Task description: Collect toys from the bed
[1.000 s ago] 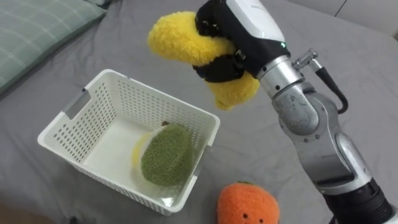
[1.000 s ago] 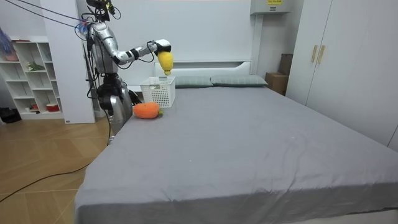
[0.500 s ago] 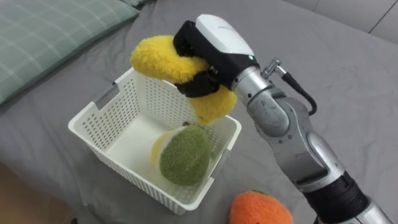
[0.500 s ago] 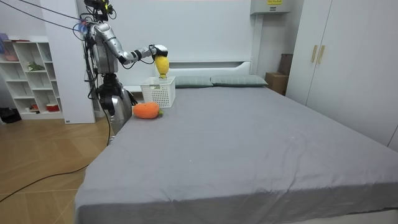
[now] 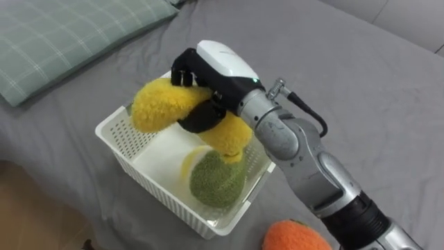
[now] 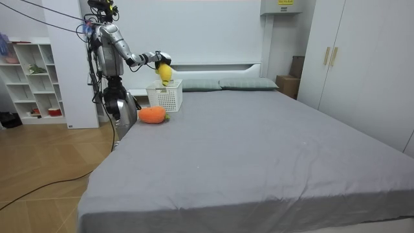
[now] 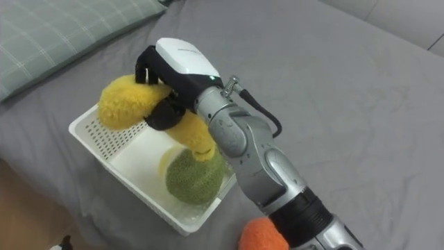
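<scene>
Yellow toy (image 5: 156,109), white basket (image 5: 157,197), grey bed (image 5: 368,90)

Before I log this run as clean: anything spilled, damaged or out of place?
Nothing stands out: white plastic lattice basket upright, round green plush toy inside, yellow plush toy in the right hand above it.

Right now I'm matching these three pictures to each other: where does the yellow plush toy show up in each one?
Left eye view: the yellow plush toy is centre-left, clutched in the right robot hand above the white lattice plastic basket.
Right eye view: the toy is at upper left, over the basket's far corner.
Room view: the toy is a small yellow spot at upper left, just above the basket.
Shared landmark: the basket.
</scene>
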{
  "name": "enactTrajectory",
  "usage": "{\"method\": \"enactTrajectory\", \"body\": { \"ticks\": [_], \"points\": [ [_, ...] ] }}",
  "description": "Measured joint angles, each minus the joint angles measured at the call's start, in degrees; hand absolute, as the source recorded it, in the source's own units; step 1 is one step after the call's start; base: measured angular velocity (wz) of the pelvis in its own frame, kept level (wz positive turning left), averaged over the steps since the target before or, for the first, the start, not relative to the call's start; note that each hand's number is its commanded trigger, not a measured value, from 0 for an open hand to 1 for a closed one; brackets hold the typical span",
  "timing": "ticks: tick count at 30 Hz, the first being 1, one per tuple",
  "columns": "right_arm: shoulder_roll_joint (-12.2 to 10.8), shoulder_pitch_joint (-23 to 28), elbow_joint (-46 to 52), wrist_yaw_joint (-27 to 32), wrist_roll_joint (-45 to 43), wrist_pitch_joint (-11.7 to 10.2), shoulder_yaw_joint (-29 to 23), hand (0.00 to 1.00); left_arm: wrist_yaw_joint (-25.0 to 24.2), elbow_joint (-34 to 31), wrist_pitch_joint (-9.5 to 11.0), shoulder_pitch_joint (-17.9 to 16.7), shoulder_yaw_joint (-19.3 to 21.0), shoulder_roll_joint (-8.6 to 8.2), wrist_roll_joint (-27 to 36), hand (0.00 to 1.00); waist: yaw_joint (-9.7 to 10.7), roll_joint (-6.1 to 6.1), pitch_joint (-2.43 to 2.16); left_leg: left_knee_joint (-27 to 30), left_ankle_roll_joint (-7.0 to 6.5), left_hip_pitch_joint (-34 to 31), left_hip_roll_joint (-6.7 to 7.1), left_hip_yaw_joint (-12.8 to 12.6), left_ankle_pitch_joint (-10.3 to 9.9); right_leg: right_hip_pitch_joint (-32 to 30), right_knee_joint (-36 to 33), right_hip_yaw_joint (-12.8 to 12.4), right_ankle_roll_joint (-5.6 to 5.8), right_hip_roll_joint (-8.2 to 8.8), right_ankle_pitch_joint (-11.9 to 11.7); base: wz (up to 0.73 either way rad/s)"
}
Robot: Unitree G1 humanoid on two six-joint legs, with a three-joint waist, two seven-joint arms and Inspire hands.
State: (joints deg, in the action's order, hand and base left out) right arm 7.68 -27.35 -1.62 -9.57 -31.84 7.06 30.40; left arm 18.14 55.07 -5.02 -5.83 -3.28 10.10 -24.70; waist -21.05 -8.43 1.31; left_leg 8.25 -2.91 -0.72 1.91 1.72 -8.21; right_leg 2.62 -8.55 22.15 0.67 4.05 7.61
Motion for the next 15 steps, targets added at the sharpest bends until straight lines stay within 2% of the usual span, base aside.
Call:
{"method": "enactTrajectory", "body": {
  "ticks": [15],
  "points": [
    [0.0, 0.0, -0.3, 0.0, -0.2, 0.1, 0.4, 0.00, -0.2, -0.5, -0.4, 1.3, -0.1, 0.16, -1.0, 0.00, 0.2, 0.00, 0.01, 0.4, 0.01, -0.9, 0.02, -0.1, 0.0, -0.7, 0.0, 0.0, -0.02, -0.04, 0.0, 0.00]
  ]
}}
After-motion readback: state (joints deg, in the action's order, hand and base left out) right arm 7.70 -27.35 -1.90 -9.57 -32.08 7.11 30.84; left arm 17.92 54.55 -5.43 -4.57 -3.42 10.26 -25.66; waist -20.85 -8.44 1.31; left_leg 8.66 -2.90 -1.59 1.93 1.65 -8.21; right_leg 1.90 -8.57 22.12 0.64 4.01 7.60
